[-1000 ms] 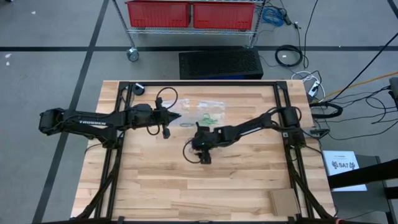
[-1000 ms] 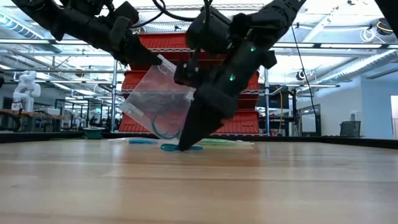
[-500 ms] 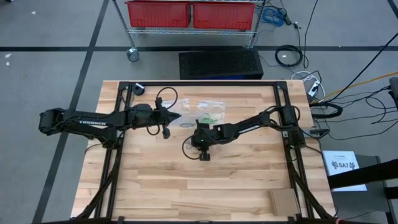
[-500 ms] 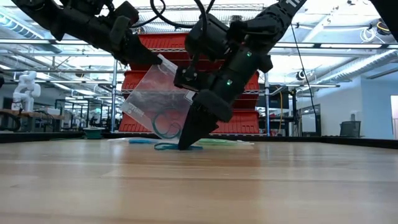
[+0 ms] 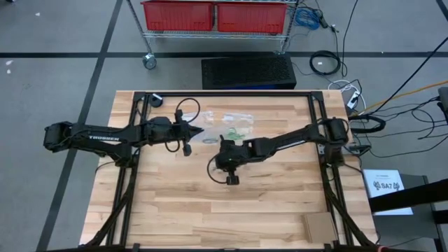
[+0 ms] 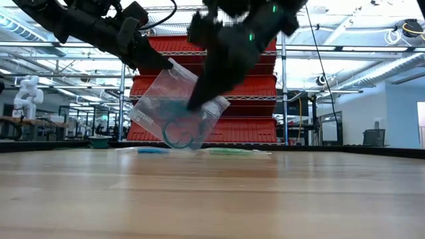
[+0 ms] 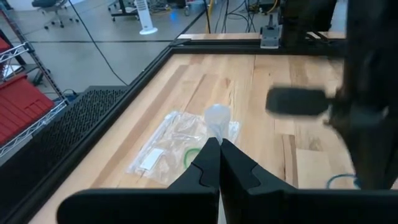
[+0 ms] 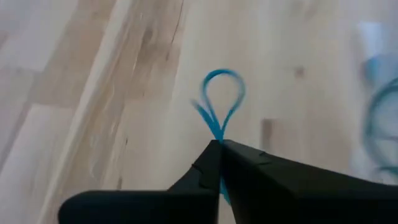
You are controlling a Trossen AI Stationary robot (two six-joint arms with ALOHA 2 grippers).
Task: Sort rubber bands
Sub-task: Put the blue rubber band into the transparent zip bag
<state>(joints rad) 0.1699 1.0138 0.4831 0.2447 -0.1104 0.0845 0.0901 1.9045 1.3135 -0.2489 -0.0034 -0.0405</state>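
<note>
A thin bright blue rubber band loop (image 8: pixel 219 109) hangs from the dark right gripper (image 8: pixel 220 147) over the pale, streaky-grained wooden tabletop (image 8: pixel 93 93). The dark left gripper (image 7: pixel 219 146) pinches a clear plastic bag (image 6: pixel 174 106) — teal-blue loops show through it. Another clear bag (image 7: pixel 177 146) holds a green band (image 7: pixel 192 157). Behind — red bins (image 5: pixel 215 15).

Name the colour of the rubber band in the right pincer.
Bright blue rubber band; the right wrist view shows it best.

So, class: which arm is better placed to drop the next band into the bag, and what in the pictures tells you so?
The right one. The right gripper is shut on a blue rubber band and raised beside the clear bag. The left gripper is occupied, pinching that bag in the air.
</note>
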